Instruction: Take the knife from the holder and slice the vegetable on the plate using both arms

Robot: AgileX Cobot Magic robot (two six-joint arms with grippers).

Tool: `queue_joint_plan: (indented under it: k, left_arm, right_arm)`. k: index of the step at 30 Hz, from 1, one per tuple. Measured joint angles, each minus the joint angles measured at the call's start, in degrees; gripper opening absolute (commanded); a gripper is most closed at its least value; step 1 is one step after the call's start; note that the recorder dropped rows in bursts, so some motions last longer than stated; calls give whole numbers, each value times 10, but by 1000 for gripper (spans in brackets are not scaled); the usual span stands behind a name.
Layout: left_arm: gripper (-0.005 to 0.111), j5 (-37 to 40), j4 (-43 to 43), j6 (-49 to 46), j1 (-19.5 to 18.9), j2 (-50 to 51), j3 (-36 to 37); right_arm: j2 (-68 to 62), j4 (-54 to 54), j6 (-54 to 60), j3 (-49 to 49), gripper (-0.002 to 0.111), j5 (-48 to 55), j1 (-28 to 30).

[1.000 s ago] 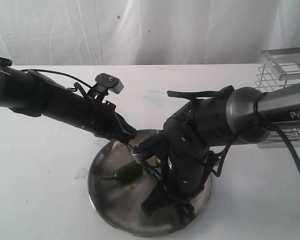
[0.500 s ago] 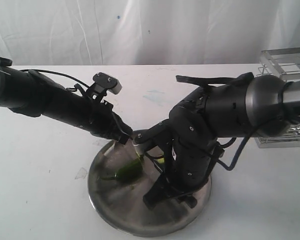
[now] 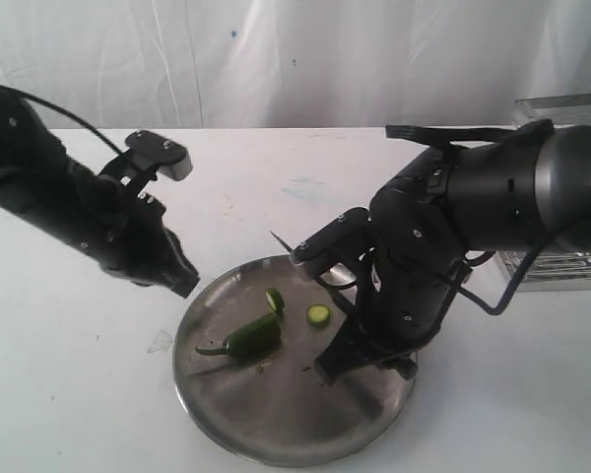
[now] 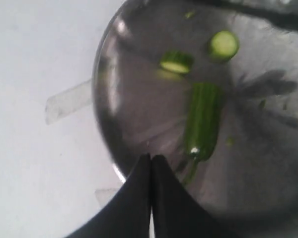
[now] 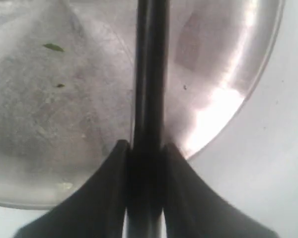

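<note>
Withdrawn from the plate point(image 3: 227, 434), left hand point(image 4: 151, 166) is pressed together; right hand point(image 5: 145, 153) clamps the knife point(image 5: 150, 74).

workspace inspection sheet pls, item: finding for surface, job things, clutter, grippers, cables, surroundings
surface: white table, tape scraps by the plate
job's things: pepper and two cut slices on the steel plate; knife out of the wire holder
clutter: green bits on the plate
grippers: left gripper shut, empty, at the plate's edge; right gripper shut on the knife, over the plate
cables: black cables along the right arm
surroundings: white curtain behind
</note>
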State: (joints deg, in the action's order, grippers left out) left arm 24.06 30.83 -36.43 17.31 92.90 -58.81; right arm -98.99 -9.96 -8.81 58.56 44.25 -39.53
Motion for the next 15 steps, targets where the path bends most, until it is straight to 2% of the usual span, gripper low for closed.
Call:
queue_joint_plan:
  k: [4, 8, 11, 15]
  left_arm:
    - [0, -92, -41, 54, 0, -44, 89]
    - [0, -109, -42, 91, 0, -74, 116]
    - [0, -116, -42, 104, 0, -92, 140]
    - [0, -140, -42, 128, 0, -97, 175]
  right_arm:
    - [0, 2, 30, -22, 0, -6, 26]
    - [0, 19, 44, -23, 0, -42, 48]
    - [0, 80, 88, -23, 0, -61, 67]
    - [0, 188, 204, -23, 0, -59, 75]
